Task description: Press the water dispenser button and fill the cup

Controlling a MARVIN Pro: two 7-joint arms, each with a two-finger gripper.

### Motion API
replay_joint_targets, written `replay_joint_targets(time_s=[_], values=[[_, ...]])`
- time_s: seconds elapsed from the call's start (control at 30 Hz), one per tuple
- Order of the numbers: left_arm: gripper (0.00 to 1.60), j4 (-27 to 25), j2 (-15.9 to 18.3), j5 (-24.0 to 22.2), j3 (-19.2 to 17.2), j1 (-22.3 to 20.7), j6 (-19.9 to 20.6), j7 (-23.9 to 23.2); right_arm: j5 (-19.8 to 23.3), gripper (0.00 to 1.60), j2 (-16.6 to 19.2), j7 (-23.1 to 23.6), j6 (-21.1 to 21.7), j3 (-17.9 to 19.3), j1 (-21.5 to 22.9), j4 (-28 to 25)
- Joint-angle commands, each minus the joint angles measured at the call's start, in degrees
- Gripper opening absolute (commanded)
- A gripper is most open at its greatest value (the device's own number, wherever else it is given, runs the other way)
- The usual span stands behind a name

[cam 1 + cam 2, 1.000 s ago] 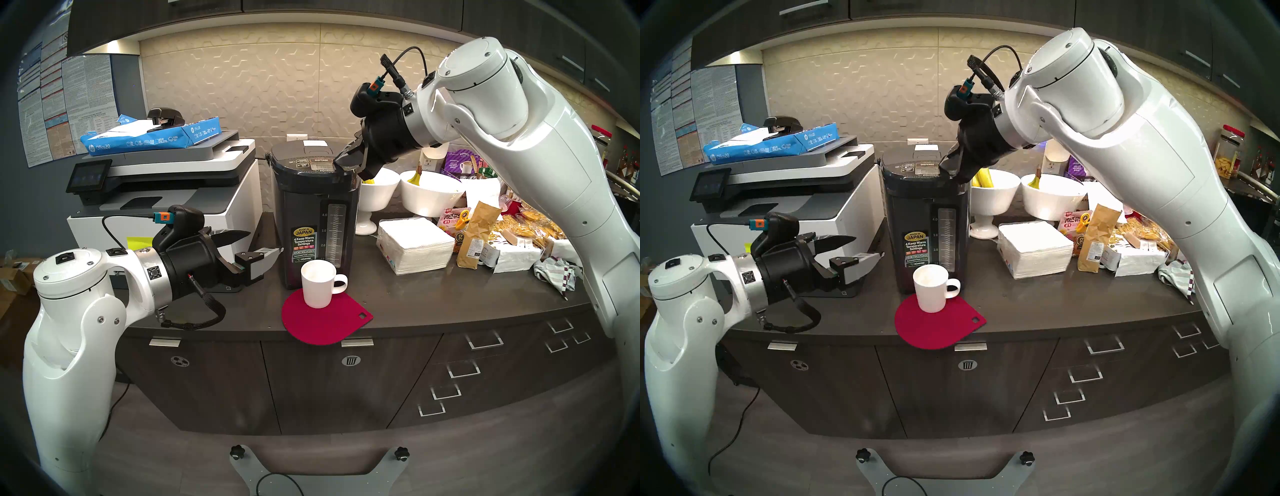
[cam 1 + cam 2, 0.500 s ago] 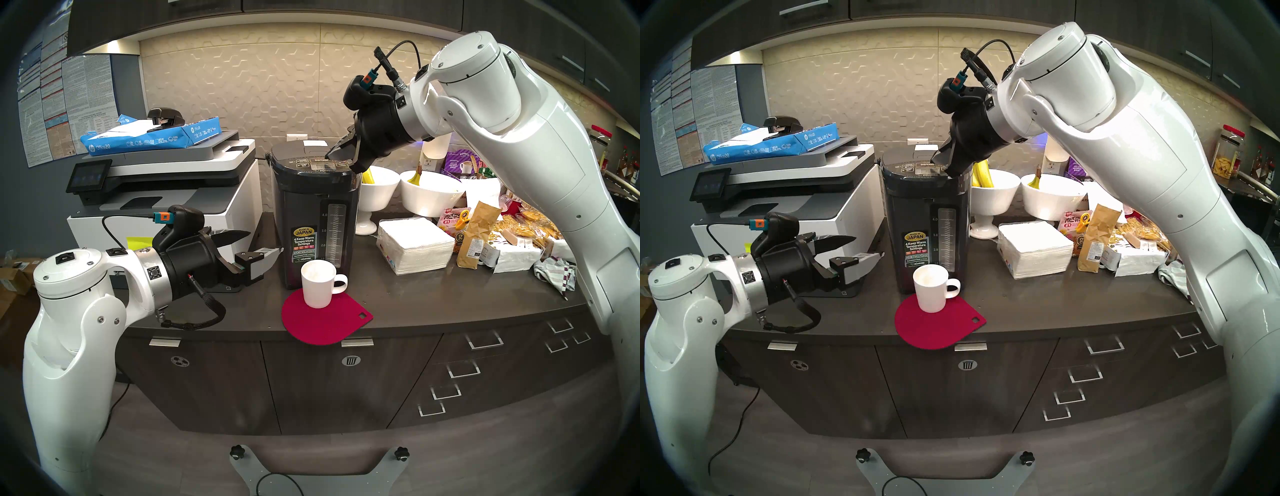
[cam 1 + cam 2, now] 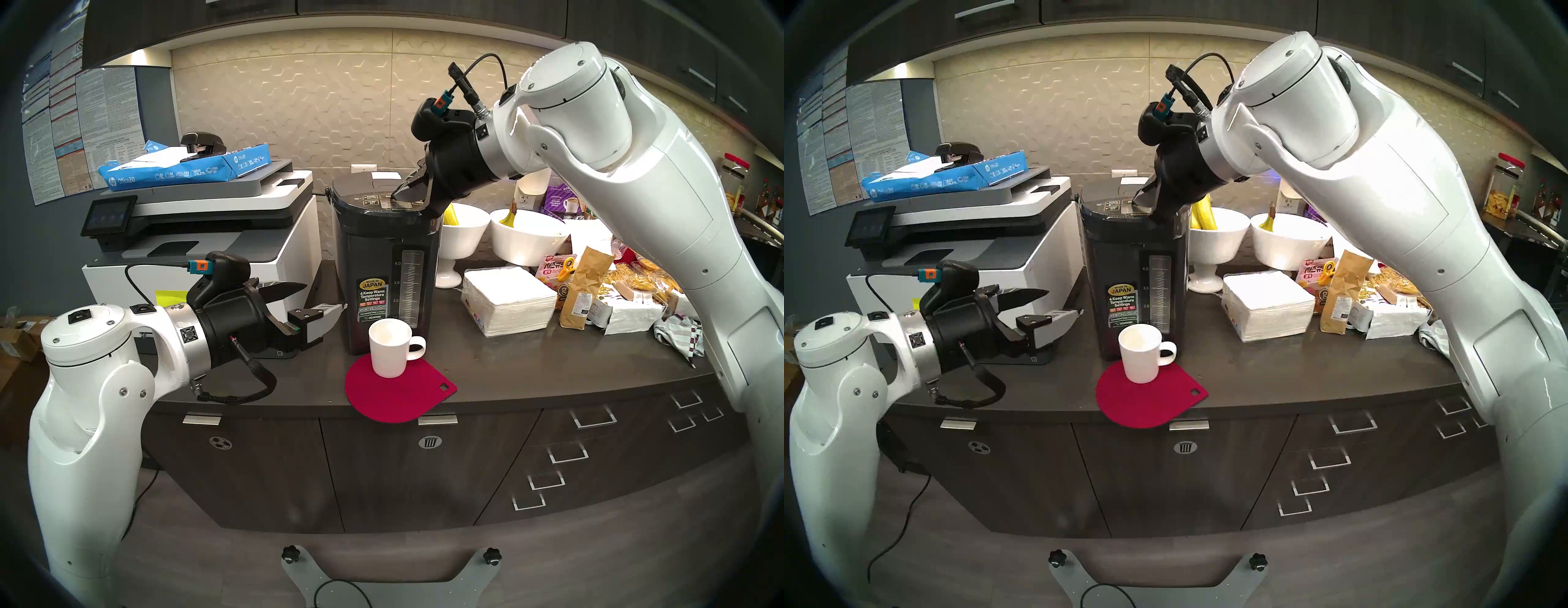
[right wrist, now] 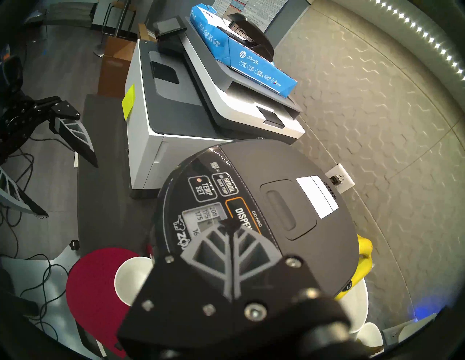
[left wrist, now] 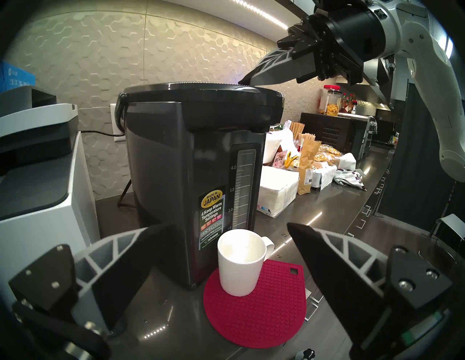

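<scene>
— Water dispenser (image 3: 384, 271): where does it stand from your grippers?

— Directly under my right gripper (image 4: 227, 226), whose fingers are pressed together with nothing between them. The tips sit at the panel edge of the DISPENSE button (image 4: 241, 218); I cannot tell whether they touch it.

— And the mug?

— The white mug (image 5: 240, 266) stands on a red silicone mat (image 5: 264, 314), just ahead of my left gripper (image 5: 226, 254), whose fingers are spread wide and empty, and touching the dispenser's front.

Printer (image 3: 203, 237) crowds the water dispenser (image 3: 384, 263) left, bowls (image 3: 462, 237) right; mug on its mat in front
</scene>
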Motion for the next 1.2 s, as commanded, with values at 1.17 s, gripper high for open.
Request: replay_joint_targets(time_s=[1.17], values=[[1.60,-0.82,-0.12,-0.02,-0.07,-0.03,-0.07,0.06,-3.84,0.00,-0.55,2.31,-0.13,-4.07,1.59,2.71]])
